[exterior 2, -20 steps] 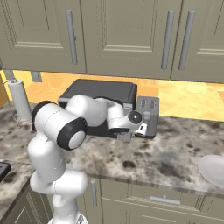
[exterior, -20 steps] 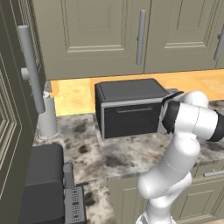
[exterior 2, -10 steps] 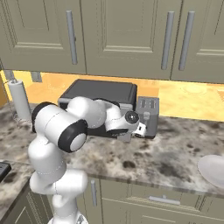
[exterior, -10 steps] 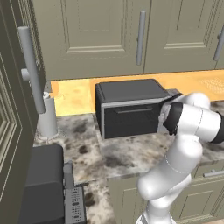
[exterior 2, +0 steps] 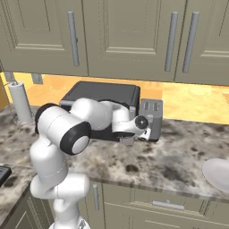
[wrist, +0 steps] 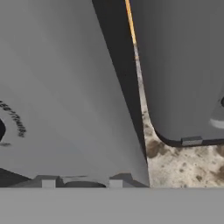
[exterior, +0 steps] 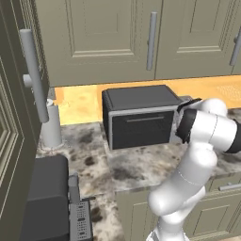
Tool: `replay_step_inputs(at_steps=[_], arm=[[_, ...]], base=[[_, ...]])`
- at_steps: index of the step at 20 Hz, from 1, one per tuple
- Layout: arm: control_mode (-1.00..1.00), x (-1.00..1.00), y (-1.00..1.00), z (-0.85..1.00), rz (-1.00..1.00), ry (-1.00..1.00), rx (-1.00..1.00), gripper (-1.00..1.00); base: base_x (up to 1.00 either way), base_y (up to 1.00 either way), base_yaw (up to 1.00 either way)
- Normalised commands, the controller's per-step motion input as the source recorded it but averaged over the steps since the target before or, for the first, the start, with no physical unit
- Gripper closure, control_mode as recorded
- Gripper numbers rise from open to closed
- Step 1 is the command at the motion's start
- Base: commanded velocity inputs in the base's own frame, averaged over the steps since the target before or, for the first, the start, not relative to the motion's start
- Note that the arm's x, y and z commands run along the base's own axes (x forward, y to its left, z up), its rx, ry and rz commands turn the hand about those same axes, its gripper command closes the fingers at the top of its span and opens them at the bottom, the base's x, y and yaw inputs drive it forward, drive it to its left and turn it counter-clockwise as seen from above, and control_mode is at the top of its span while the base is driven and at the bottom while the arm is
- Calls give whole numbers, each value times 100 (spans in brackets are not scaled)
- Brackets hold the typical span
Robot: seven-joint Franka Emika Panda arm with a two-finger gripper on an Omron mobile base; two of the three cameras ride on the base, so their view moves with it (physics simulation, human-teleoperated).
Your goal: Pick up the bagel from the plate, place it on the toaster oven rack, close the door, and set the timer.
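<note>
Gripper point(wrist: 82, 183): two dark fingertips point(wrist: 48, 182) standing a little apart against the grey knob panel point(wrist: 65, 96) of the toaster oven point(exterior: 139, 99). Whether they pinch anything cannot be told. One dark knob point(wrist: 1, 129) shows at the edge of the panel in the hand view, and beside it is a short curved line of dark lettering point(wrist: 15, 119), too blurred to read.

One toaster oven stands at the back edge of the counter point(exterior 2: 179, 154), against the yellow wall. Its door point(exterior: 141, 132) is shut upright, the single silver handle bar point(exterior: 141, 119) running across its upper part, so what the cavity holds is hidden.

One grey toaster point(exterior 2: 152, 114) with two top slots stands just beside the oven's panel end, a narrow dark gap between them. One white plate point(exterior 2: 219, 174) lies near the counter's front edge towards its right end, cut by the frame. One paper-towel roll point(exterior 2: 20, 103) stands upright near the counter's left back corner. One dark rounded appliance point(exterior: 42, 202) sits at the counter's left front. Three vertical bar handles point(exterior 2: 74, 38) show on the beige upper cabinets point(exterior 2: 125, 31) in the right base view.
</note>
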Motion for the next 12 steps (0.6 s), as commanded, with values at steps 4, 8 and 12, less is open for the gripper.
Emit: replay_step_inputs(at_steps=[4, 8, 12], arm=[[-100, -13, -71, -93, 27, 63, 61, 100], [-100, -5, -73, -92, 24, 68, 59, 100], [-100, -4, -72, -94, 25, 69, 58, 100]], base=[[0, 0, 0], [0, 0, 0], [0, 0, 0]])
